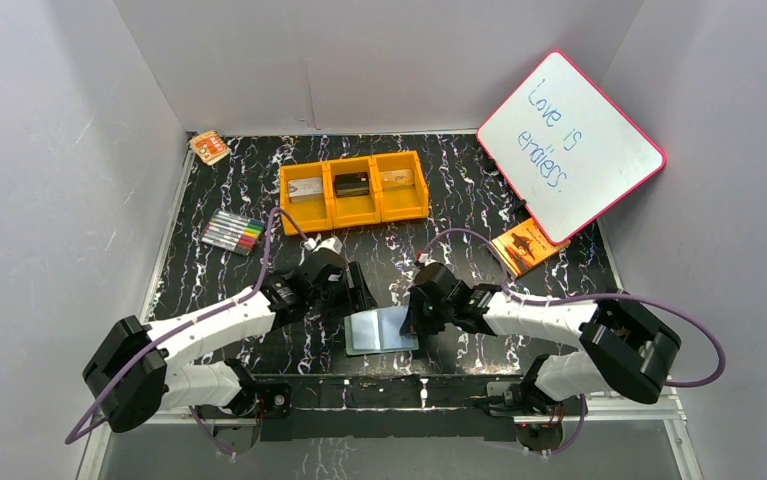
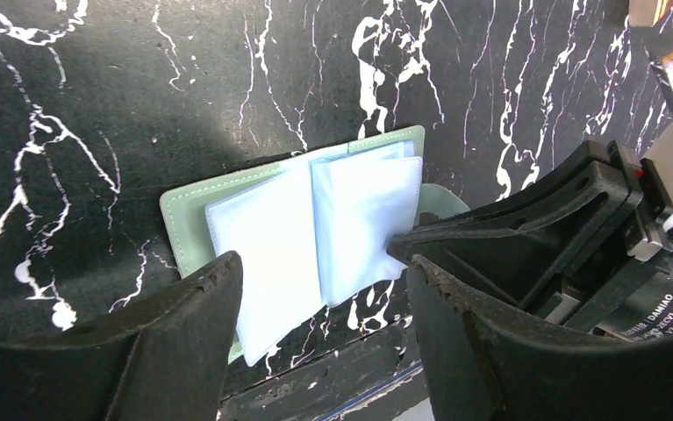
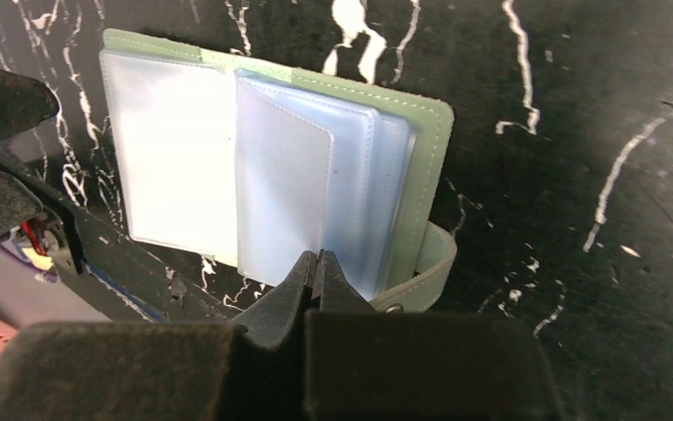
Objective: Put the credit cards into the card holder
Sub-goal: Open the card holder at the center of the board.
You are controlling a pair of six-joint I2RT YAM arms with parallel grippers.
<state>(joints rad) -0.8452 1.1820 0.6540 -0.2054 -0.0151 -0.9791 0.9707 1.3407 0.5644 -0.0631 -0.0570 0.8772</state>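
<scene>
Right wrist: card holder (image 3: pixel 183 158) at tool (image 3: pixel 315 265)

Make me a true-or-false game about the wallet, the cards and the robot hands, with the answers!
1. The card holder lies open on the table. True.
2. The credit cards are already in its pockets. False: they sit in the orange tray, one per compartment.
3. The left gripper is open and empty. True.
4. The whiteboard lies flat at the table's near edge. False: it is at the far right.
</scene>
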